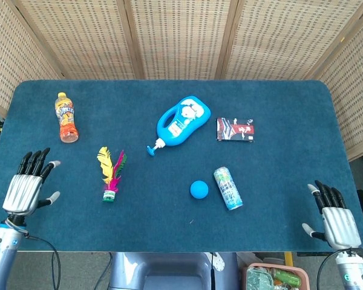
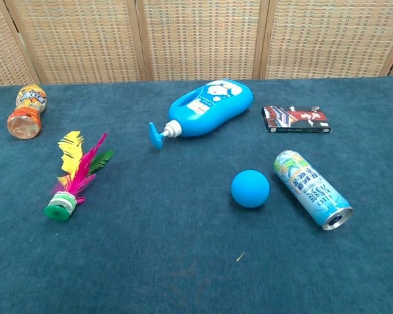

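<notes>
Two hands hover at the near corners of the blue desk [image 1: 278,96], both empty with fingers spread. Nearest the left hand [image 1: 25,188] lies the feather shuttlecock [image 1: 111,175], green base toward the robot, well apart from the fingers; beyond it an orange drink bottle [image 1: 66,118] lies on its side. Nearest the right hand [image 1: 336,220] is the drink can [image 1: 227,188], lying just beside the blue ball [image 1: 198,190] without touching it. Farther back lie a blue pump bottle [image 1: 180,122] and a small dark packet [image 1: 235,130].
</notes>
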Motion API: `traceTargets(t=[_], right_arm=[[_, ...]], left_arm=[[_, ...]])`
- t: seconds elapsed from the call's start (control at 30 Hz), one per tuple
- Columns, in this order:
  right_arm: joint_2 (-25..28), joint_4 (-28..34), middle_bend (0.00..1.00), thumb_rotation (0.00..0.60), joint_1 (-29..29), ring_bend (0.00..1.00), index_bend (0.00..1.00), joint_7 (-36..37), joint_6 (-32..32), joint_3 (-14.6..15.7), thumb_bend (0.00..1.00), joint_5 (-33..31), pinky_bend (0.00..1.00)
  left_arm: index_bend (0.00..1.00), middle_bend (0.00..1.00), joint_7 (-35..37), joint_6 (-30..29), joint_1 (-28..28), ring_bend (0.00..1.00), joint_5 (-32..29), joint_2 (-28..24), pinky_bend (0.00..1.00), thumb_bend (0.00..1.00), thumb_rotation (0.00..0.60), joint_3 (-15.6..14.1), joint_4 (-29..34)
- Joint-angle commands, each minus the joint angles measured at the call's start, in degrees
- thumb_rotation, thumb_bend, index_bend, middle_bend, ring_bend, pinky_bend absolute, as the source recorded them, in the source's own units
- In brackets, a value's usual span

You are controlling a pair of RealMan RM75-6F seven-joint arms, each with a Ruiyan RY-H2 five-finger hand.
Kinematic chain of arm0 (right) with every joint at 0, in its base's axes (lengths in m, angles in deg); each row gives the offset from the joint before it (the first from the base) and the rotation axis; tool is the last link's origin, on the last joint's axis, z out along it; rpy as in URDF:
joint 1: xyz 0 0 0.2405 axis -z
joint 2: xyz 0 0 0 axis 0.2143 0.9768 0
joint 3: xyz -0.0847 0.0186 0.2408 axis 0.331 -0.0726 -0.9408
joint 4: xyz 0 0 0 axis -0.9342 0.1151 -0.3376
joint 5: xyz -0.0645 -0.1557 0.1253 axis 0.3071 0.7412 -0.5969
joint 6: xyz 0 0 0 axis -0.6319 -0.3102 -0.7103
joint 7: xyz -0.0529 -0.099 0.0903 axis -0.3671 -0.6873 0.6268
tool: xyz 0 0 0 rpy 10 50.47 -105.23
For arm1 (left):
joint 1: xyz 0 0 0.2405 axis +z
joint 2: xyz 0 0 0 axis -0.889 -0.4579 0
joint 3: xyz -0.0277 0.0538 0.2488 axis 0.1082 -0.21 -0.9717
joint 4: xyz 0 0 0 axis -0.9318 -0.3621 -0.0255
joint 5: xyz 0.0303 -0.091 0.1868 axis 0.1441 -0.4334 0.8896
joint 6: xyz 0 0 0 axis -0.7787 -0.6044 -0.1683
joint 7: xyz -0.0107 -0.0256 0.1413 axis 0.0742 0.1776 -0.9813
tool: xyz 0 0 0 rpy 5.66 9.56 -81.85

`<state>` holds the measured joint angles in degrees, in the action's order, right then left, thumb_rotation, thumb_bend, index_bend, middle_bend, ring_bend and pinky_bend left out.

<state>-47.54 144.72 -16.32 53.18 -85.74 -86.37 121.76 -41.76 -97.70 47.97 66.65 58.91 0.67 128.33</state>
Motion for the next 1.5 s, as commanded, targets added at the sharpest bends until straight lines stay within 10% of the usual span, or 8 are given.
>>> traceTargets(t=[0.03,0.8,1.5], right_arm=[[-0.1,-0.2,0.00,0.600,-0.1,0.00,0.05,0.0,0.3,-0.1,0.17,-0.3,0.00],[-1.7,-4.0,0.00,0.600,-1.5,0.00,0.05,0.7,4.3,-1.8,0.17,-5.4,0.00],[-1.8,-5.2,0.00,0.600,-1.6,0.00,0.05,2.2,4.9,-2.1,0.17,-6.3,0.00]], left_arm=[[0.26,0.00,0.9,3.5,-3.8,0.00,-0.8,0.9,0.00,0.21,0.600,2.5,-3.7],[0.30,0.00,3.1,25.7,-22.7,0.00,-3.2,12.7,0.00,0.22,0.600,3.5,-27.3],[0.31,0.00,5.0,25.9,-27.0,0.00,1.0,19.5,0.00,0.23,0.600,-1.7,-37.9]])
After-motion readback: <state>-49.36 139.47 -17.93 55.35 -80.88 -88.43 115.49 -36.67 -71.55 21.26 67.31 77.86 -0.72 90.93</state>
